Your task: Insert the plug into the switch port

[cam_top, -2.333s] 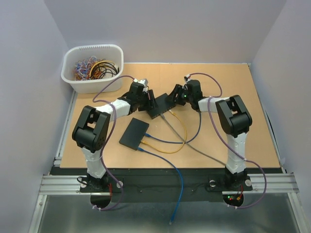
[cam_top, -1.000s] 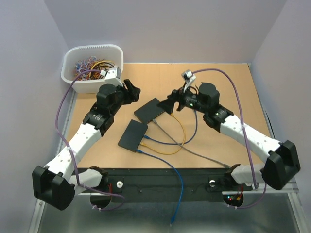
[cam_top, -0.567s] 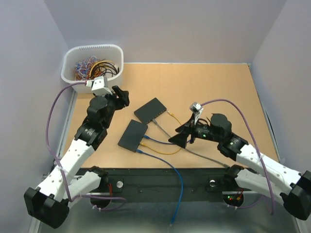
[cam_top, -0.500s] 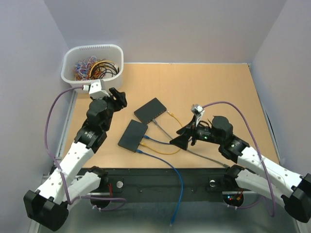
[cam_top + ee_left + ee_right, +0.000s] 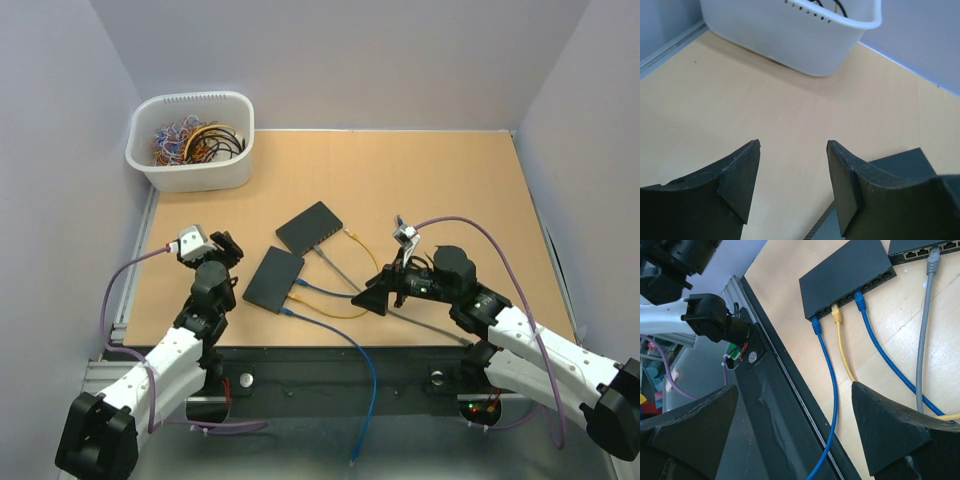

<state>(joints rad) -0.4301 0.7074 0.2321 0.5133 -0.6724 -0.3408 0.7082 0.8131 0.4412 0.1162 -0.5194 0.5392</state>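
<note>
— Both arms are back near me now. What do they hold?
— Nothing. My left gripper (image 5: 793,150) is open, my right gripper (image 5: 795,390) wide open. The grey plug (image 5: 933,254) sits in the far switch (image 5: 312,225). I think we're done.

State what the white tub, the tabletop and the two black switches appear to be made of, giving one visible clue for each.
White tub: probably plastic; smooth moulded wall, slotted rim. Tabletop: seemingly wood or fibreboard; plain matte tan. Near switch and far switch: matte black casing, metal or plastic, unclear.
</note>
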